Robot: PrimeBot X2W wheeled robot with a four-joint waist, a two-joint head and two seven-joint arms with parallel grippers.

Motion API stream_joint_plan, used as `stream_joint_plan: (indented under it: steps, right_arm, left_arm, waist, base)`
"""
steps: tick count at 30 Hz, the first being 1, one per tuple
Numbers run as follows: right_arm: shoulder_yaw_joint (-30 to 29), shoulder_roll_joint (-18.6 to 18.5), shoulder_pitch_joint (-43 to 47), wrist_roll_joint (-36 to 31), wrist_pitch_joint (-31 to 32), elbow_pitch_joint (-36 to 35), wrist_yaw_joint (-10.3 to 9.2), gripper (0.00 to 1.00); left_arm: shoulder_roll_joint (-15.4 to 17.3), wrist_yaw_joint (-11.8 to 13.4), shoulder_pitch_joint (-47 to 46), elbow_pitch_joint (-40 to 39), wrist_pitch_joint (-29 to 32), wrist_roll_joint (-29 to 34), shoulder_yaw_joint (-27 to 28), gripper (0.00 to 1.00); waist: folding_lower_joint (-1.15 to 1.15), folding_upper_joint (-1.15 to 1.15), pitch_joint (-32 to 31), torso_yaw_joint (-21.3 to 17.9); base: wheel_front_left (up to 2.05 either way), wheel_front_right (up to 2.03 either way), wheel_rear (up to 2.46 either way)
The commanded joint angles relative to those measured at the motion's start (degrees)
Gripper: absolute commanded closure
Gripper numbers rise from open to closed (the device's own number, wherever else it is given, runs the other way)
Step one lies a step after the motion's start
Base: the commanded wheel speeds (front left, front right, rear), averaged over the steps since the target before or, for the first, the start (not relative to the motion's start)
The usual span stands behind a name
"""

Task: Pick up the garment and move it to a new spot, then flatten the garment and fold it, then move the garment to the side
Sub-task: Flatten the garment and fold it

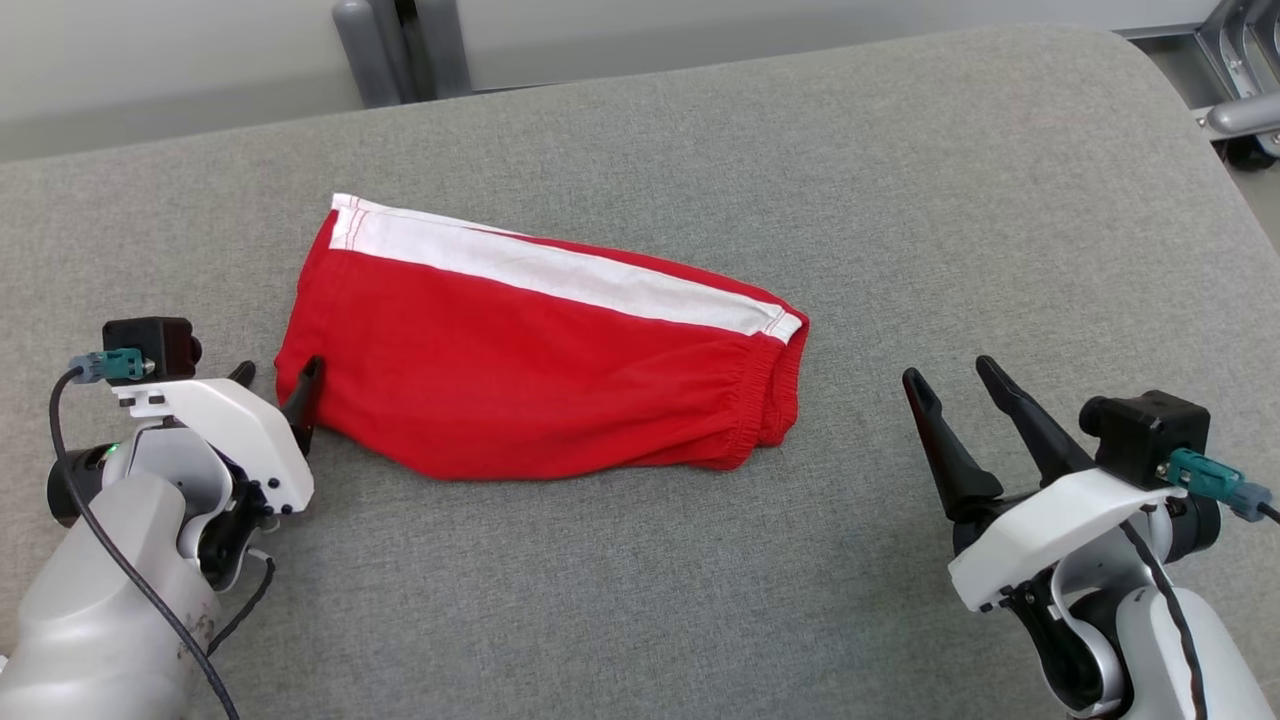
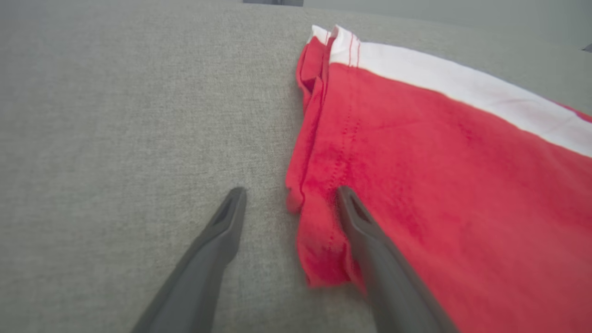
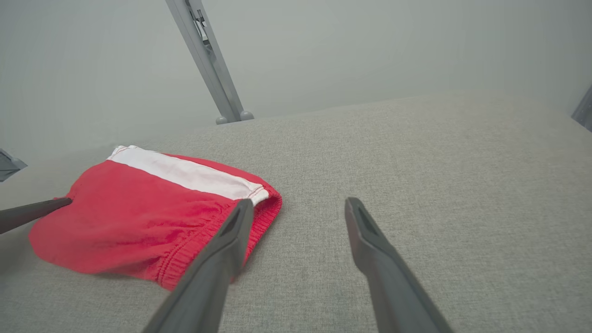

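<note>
The folded red garment (image 1: 540,370) lay in the middle of the grey padded surface (image 1: 900,180). The left gripper (image 1: 280,368) was open, astride its left edge, gripping nothing. The right gripper (image 1: 948,370) was open also, empty, near its other end.

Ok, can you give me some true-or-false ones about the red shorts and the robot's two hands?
1. The red garment lies on the grey table. True.
2. The right gripper is squeezing the cloth. False: it is open and apart from the cloth, over bare table.
3. The left gripper is open at the garment's edge, one finger over the cloth and one over the table. True.
4. A blue band runs along the garment. False: it is a white stripe.
</note>
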Motion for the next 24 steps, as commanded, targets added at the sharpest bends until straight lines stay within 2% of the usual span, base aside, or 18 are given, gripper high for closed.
stream_joint_plan:
  steps: [1, 7, 8, 10, 11, 19, 24]
  right_arm:
    - [-0.1, -0.2, 0.7, 0.4, 0.2, -0.8, 0.01, 0.0]
    - [0.2, -0.2, 0.6, 1.1, 0.4, -1.7, 0.01, 0.0]
    - [0.2, -0.2, 0.5, 1.2, 0.3, -1.7, 0.01, 0.0]
    - [0.3, -0.2, 0.3, 1.3, 0.1, -1.6, 0.01, 0.0]
    - [0.3, -0.2, 0.3, 1.4, 0.1, -1.4, 0.01, 0.0]
    - [-0.3, -0.2, 0.0, 1.5, -0.4, -0.5, 0.01, 0.0]
    - [-1.1, -0.2, 0.6, 1.2, -0.4, -0.4, 0.01, 0.0]
  left_arm:
    - [0.2, -0.1, 0.3, -0.2, 0.3, -0.8, 0.3, 0.0]
    - [-0.4, -0.8, 0.5, -0.9, 1.4, -1.9, 0.3, 0.0]
    - [-0.4, -0.9, 0.5, -0.9, 1.5, -2.1, 0.2, 0.3]
    - [-0.6, -1.0, 0.7, -0.7, 2.1, -2.3, -0.1, 0.72]
    - [-0.8, -1.1, 0.9, -0.6, 2.3, -2.4, -0.3, 0.98]
    - [-1.8, -1.2, 2.4, -1.8, 1.9, -5.6, 1.8, 1.0]
    - [-1.9, -0.7, 5.0, -5.4, -1.5, -7.4, 3.8, 1.0]
  waist:
    - [0.0, 0.0, 0.3, -0.2]
    - [0.0, 0.0, 0.9, -0.4]
    - [0.0, 0.0, 0.9, -0.4]
    - [0.0, 0.0, 1.0, -0.5]
    - [0.0, 0.0, 1.0, -0.4]
    - [0.0, 0.0, -0.2, 0.7]
    - [0.0, 0.0, -1.5, 2.0]
  base:
    - [0.0, 0.0, 0.0]
    - [0.0, 0.0, 0.0]
    - [0.0, 0.0, 0.0]
    - [0.0, 0.0, 0.0]
    - [0.0, 0.0, 0.0]
    - [0.0, 0.0, 0.0]
    - [0.0, 0.0, 0.0]
